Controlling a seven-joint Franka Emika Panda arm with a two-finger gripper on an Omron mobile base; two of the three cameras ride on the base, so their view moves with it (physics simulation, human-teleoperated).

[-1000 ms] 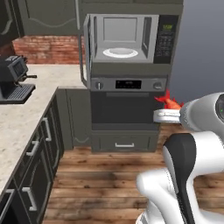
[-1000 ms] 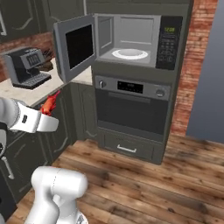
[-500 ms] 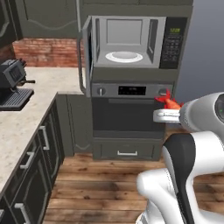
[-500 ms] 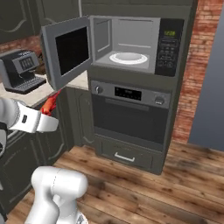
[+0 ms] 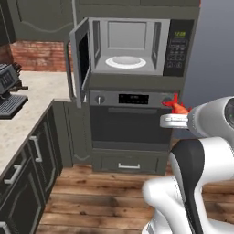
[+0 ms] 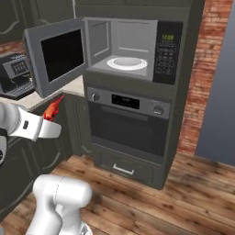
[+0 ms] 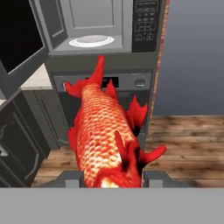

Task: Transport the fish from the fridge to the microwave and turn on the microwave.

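My jaws clamp the fish (image 7: pixel 105 140); raised carelessly, its tail could clip the microwave (image 5: pixel 137 45) sill and slip.

The microwave (image 5: pixel 137 45) sits directly above the oven (image 5: pixel 130 121), its door (image 6: pixel 57 55) swung open to the left, its turntable (image 5: pixel 125 61) inside. The fish (image 7: pixel 105 135) lies between the jaws, before and below the microwave. A coffee machine (image 5: pixel 9 91) stands on the table (image 5: pixel 32 109) at left.
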